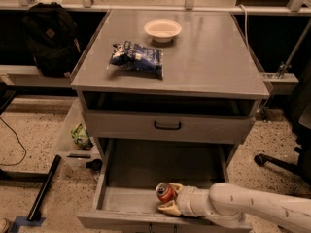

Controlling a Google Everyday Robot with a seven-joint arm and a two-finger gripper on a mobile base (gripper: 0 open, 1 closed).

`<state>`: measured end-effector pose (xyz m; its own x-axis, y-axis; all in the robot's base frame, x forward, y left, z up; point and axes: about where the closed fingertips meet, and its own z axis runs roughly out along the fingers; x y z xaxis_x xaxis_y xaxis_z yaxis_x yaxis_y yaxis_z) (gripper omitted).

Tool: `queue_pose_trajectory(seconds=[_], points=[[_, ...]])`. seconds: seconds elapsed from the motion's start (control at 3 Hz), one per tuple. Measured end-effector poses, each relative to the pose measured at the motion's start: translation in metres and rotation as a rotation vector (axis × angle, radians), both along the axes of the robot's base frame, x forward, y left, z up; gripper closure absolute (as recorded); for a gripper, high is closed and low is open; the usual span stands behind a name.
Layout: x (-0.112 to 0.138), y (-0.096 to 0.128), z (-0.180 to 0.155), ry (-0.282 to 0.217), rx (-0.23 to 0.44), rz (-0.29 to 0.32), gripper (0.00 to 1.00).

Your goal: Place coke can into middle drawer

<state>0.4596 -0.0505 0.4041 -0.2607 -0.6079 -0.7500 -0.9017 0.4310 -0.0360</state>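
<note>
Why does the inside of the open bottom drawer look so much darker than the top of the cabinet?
Camera view: light comes from above, so the cabinet top is evenly bright. The middle drawer sits under the closed drawer front, which shades its back. Only its front edge is lit, where the gripper is releasing the coke can.

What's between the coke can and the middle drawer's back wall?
Only bare middle drawer floor, camera view; end effector is releasing coke can near the front.
</note>
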Motion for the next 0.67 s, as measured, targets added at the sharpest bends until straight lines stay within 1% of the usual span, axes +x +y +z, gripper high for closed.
queue_pose_trajectory(seconds=[0.33, 0.67], points=[[0.0000, 0.0001, 0.0000, 0.000, 0.000, 0.000, 0.00], [0.0000, 0.0001, 0.0000, 0.000, 0.000, 0.000, 0.00]])
